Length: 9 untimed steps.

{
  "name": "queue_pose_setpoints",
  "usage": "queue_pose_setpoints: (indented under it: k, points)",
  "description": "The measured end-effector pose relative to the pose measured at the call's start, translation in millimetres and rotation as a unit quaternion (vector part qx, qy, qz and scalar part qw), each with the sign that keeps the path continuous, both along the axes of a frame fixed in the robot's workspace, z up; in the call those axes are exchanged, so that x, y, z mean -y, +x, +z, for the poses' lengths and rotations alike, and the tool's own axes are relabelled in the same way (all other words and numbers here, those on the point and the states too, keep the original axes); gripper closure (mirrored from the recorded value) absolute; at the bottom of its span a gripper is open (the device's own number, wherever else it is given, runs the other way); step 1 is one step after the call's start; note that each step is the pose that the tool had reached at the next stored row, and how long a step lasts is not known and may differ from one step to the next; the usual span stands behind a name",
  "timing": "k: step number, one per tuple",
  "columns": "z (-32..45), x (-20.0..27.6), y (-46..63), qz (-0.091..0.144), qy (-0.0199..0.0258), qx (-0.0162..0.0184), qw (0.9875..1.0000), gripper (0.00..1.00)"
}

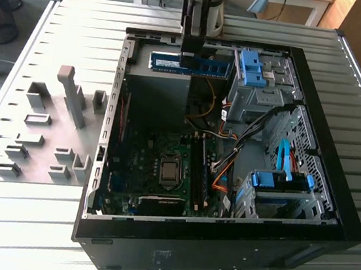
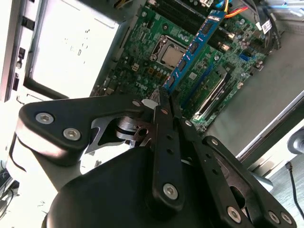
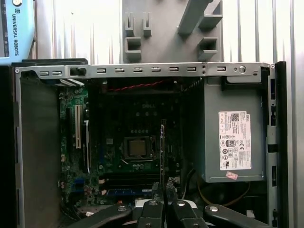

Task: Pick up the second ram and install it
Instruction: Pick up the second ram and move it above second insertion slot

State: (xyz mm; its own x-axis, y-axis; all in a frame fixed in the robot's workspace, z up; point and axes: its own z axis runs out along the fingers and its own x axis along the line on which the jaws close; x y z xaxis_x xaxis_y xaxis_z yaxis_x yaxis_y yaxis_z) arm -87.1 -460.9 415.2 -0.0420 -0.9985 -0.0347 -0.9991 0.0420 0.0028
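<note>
The gripper is matte black, built of flat linkage bars with rounded ends, pinned by silver hex-socket screws. Its two slim fingers are black as well, dotted with small holes. A silvery metal part shows between the bars; the housing is smooth, rounded black.

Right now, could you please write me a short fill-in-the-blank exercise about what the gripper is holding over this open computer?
1. The gripper is shut on the second ram, a circuit stick coloured ____.
2. In the exterior view the second ram hangs ____ the open computer case, not yet in a slot.
3. A darker memory stick is seated in a slot on the green ____.
Missing words: blue; above; motherboard.
</note>
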Motion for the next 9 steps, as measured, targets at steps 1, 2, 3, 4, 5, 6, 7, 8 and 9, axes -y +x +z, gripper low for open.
queue_pose_setpoints:
  k: [1, 2, 3, 4, 5, 6, 7, 8, 9]
  points:
    - [0.0, 0.0, 2.1, 0.000, 0.0000, 0.0000, 1.0000, 0.87]
    - [0.0, 0.0, 4.2, 0.000, 0.0000, 0.0000, 1.0000, 0.87]
    - [0.0, 0.0, 6.4, 0.000, 0.0000, 0.0000, 1.0000, 0.87]
    - [0.0, 0.0, 8.6, 0.000, 0.0000, 0.0000, 1.0000, 0.87]
    - [-0.1, 0.0, 10.4, 0.000, 0.0000, 0.0000, 1.0000, 0.87]
    - [-0.1, 0.0, 12.4, 0.000, 0.0000, 0.0000, 1.0000, 0.87]
    - [0.0, 0.0, 14.4, 0.000, 0.0000, 0.0000, 1.0000, 0.87]
    - [-0.1, 0.0, 16.3, 0.000, 0.0000, 0.0000, 1.0000, 0.87]
    - [-0.1, 0.0, 18.4, 0.000, 0.0000, 0.0000, 1.0000, 0.87]
